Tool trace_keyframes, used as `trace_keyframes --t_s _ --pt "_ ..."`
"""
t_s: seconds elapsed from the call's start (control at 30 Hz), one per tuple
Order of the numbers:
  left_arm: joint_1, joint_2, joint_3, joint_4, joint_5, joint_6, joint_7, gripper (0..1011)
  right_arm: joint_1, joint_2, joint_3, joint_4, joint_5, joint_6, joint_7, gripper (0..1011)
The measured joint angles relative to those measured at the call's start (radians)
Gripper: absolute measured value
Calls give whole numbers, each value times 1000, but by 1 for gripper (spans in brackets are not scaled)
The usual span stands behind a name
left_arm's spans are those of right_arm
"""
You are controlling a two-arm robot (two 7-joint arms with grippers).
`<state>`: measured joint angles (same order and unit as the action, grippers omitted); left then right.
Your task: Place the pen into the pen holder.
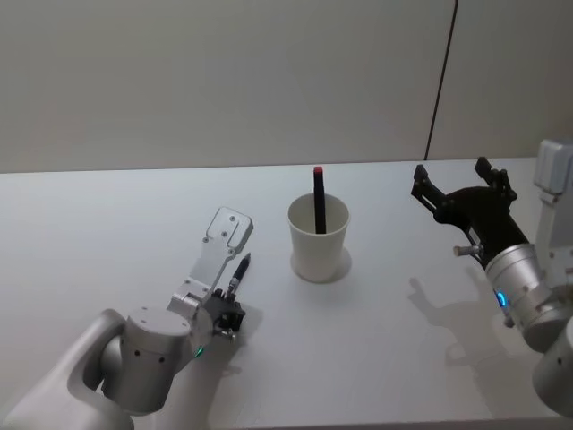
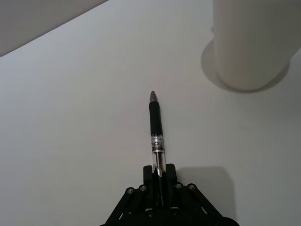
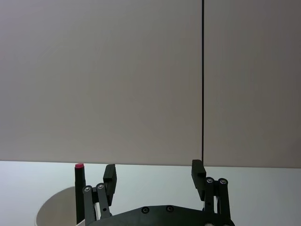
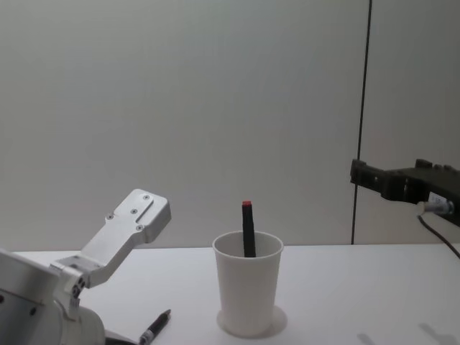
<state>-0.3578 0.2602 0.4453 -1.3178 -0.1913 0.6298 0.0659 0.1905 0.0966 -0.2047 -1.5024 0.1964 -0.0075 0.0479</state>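
Left gripper clamps pen by its tail, tip forward; pen holder near, ahead-right. Right gripper spread open, farther off.

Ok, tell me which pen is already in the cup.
The black pen with the red end, standing in the white cup. The clear-barrelled pen is clamped in the left gripper, outside the cup.

1. The left arm was held low at the robot's left side, with its wrist stretched forward and slightly inward.
2. The left gripper was clamped on the rear end of a pen, and the pen's tip pointed straight ahead of the fingers.
3. The right arm was raised at the robot's right side.
4. The right gripper hung higher than the left one, facing forward, with its fingers spread wide apart.
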Motion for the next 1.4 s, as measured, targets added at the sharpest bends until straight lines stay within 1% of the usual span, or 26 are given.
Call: trace_keyframes --t_s 0.1,0.2,0.4,0.83,1.07,1.23,1.37,1.4 --pt "2 0 1 -14 21 4 10 168 0 0 0 0 0 0 0 1002" --pt "4 0 1 -28 33 -4 17 168 0 0 0 0 0 0 0 1001" --pt "10 3 -2 -58 47 -26 32 168 0 0 0 0 0 0 0 1002" --pt "38 26 -21 -166 76 -107 74 168 0 0 0 0 0 0 0 1001" --pt "58 40 -32 -222 90 -171 92 168 0 0 0 0 0 0 0 1002" --pt "74 53 -40 -259 100 -252 98 168 0 0 0 0 0 0 0 1002" --pt "81 60 -45 -272 103 -298 96 168 0 0 0 0 0 0 0 1001" --pt "84 63 -47 -276 104 -327 91 168 0 0 0 0 0 0 0 1002"
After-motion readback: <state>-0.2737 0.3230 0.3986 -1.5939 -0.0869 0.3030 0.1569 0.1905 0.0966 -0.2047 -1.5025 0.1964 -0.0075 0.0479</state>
